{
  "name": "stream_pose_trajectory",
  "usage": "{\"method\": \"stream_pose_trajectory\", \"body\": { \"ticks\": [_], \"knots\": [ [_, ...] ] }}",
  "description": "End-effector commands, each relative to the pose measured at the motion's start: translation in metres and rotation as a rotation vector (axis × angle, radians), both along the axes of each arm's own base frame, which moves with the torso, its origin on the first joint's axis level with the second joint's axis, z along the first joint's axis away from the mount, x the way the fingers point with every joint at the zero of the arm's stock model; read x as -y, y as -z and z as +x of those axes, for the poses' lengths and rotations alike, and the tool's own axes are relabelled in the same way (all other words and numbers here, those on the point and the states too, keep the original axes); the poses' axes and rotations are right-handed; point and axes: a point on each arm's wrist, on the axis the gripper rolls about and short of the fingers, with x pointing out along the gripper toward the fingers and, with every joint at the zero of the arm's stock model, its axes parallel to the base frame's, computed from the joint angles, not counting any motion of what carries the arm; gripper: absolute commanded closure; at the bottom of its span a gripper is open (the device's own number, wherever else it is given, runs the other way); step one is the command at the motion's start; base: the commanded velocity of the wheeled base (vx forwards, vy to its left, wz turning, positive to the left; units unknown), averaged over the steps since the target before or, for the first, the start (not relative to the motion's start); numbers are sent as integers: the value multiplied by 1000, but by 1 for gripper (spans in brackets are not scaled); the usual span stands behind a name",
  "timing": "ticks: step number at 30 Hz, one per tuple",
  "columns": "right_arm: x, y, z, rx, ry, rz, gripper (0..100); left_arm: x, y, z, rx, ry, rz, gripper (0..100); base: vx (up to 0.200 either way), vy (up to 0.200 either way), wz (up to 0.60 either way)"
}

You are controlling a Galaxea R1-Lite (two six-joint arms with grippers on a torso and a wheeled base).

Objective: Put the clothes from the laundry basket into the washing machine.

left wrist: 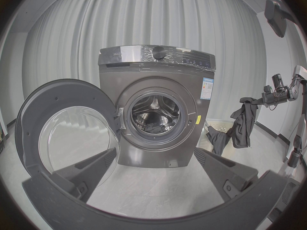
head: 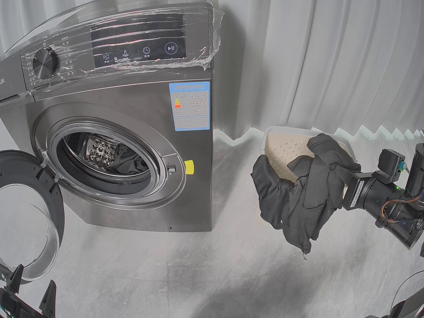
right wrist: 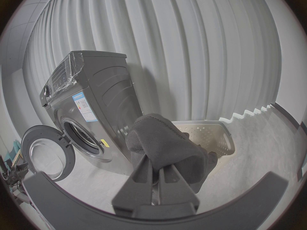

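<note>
My right gripper (head: 342, 175) is shut on a dark grey garment (head: 309, 199), which hangs above the front of the white laundry basket (head: 282, 144). In the right wrist view the fingers (right wrist: 144, 176) pinch the bunched cloth (right wrist: 166, 144). A dark fold (head: 267, 186) lies over the basket's near rim; I cannot tell whether it is a separate piece. The grey washing machine (head: 132, 124) stands to the left with its door (head: 26, 213) swung open and a dark garment (head: 128, 162) in the drum. My left gripper (head: 35, 279) is low in front of the door, open and holding nothing.
White curtains (head: 318, 45) hang behind the machine and basket. Between machine and basket is bare grey floor (head: 229, 252). The open door stands out to the machine's left, close to my left gripper (left wrist: 156, 173).
</note>
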Motion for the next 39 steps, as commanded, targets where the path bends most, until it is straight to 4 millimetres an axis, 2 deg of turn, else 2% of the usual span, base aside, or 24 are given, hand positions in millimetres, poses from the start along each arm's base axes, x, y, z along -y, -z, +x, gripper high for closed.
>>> {"method": "stream_pose_trajectory", "body": {
  "ticks": [1, 14, 23, 39],
  "knots": [
    [0, 1, 0, -4, -6, -2, 100, 0, 4, 0, 2, 0, 0, 0, -200, 0, 0],
    [-1, 2, 0, -7, -9, -1, 100, 0, 4, 0, 2, -1, 0, 0, -200, 0, 0],
    [-1, 2, 0, -9, -14, -1, 100, 0, 4, 0, 2, 0, 0, 0, 0, 0, 0],
    [-3, 4, -1, -18, -21, 7, 100, 0, 4, 0, 2, 0, 0, 0, 0, 188, 0]
  ]
}}
